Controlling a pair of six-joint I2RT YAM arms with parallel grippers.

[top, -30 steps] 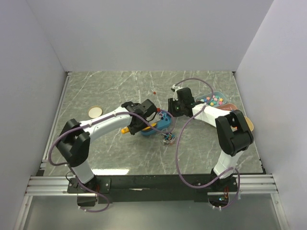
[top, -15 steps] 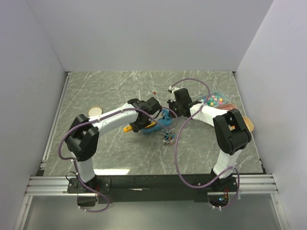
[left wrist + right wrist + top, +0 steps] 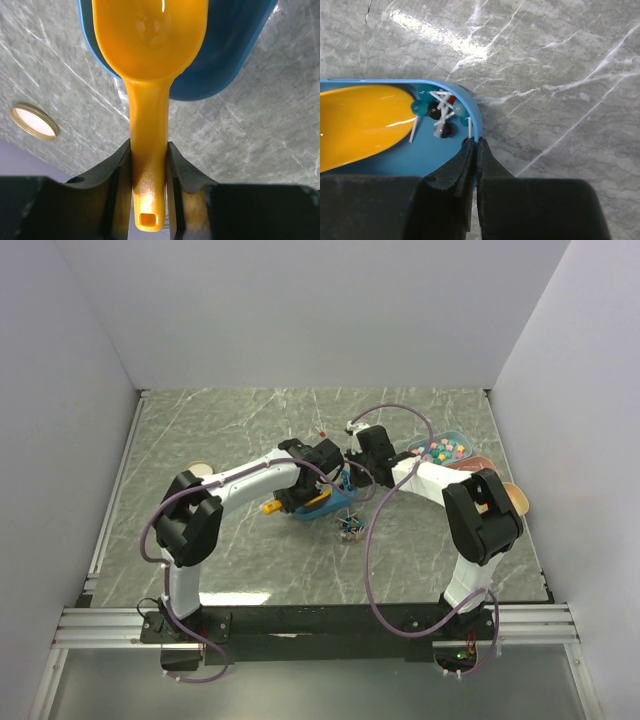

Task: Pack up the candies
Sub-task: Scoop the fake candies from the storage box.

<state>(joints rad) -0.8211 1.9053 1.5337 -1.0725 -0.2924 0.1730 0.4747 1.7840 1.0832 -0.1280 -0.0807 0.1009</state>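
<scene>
Starting nearest the arm bases: a little clear cup [image 3: 349, 528] sits on the marble-look surface [image 3: 200, 430]. It seems to have a few dark sweets in it, but it's too small to be sure.

Just behind that is the blue tray [image 3: 325, 504]. The candies [image 3: 440, 112], blue and dark ones with bits of red and white, are huddled at its rounded end. They're right against the rim and just off the tip of the yellow scoop [image 3: 150, 40].

The left jaws are clamped on the scoop's handle, with the bowl lying in the tray. The right jaws are closed, pinching the tray's rim right beside the candies.

Further back there's a round lid [image 3: 34, 121] off to the left, a tub of pastel sweets [image 3: 440, 447] on the right, and one stray red sweet [image 3: 323, 433] near the back.

What I'd worry about:
- That rim pinch looks thin, so a hard shove from the scoop could twist the tray free.
- The candies are so close to the edge that a push could pop them over instead of into the scoop.
- The two wrists are nearly touching, so they might bump.
- The right arm's purple cable [image 3: 368, 540] passes just beside the cup and could tip it.

No brands or readable writing anywhere.
</scene>
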